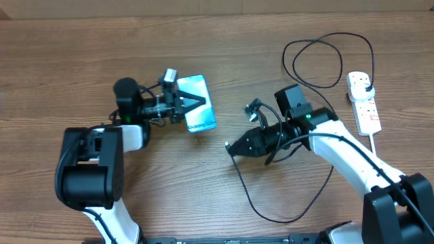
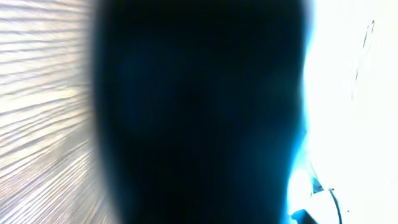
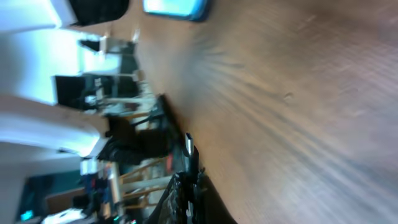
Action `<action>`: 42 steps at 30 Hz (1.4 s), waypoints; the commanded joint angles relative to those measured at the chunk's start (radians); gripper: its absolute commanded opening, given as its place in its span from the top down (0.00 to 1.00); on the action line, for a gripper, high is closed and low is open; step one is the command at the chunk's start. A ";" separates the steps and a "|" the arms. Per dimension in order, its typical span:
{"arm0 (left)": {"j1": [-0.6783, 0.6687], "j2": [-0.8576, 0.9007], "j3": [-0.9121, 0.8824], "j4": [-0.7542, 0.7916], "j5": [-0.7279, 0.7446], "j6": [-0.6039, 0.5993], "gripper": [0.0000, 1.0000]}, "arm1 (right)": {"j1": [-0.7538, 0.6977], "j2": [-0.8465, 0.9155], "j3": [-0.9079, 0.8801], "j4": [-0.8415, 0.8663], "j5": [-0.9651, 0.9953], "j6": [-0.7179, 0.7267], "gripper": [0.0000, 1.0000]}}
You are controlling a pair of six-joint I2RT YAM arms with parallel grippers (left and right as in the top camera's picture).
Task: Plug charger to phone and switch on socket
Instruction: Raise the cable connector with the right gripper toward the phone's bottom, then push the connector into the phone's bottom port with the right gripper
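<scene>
Over on the right, right claw (image 1: 230, 147) is clamped on the charger (image 1: 285, 221) just behind its connector (image 3: 188, 144). The wrist view gives that away: silver tip poking out past the dark fingers, well above the table (image 1: 203, 41). Overhead it's only a silver point aimed left. From that grip the cable drops toward the near edge, swings round in a big loop and climbs back up to the right. It curls again at the far side and reaches the socket (image 1: 364, 102), which lies well off to the right with the white plug (image 1: 365, 84) seated in its far end. Phone (image 1: 202, 115) is left of centre, blue screen up, apart from the connector with bare wood between. Left claw (image 1: 196, 102) is reaching over the phone's screen from the left; whether it presses on it or has hold of the phone, can't tell. Its own camera is no help: dark blur in the middle, blue-white glare right, wood grain left. Right wrist view catches the phone's edge at the top of frame.
</scene>
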 commanded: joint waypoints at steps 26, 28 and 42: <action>-0.082 -0.040 -0.003 0.140 -0.107 -0.079 0.96 | 0.001 -0.010 -0.071 0.390 -0.100 0.360 0.96; -0.082 -0.040 -0.003 0.140 -0.104 -0.082 0.96 | 0.001 -0.003 -0.071 0.390 -0.100 0.368 0.96; -0.082 -0.040 -0.003 0.140 -0.105 -0.114 0.96 | 0.001 0.055 -0.071 0.470 -0.100 0.480 0.96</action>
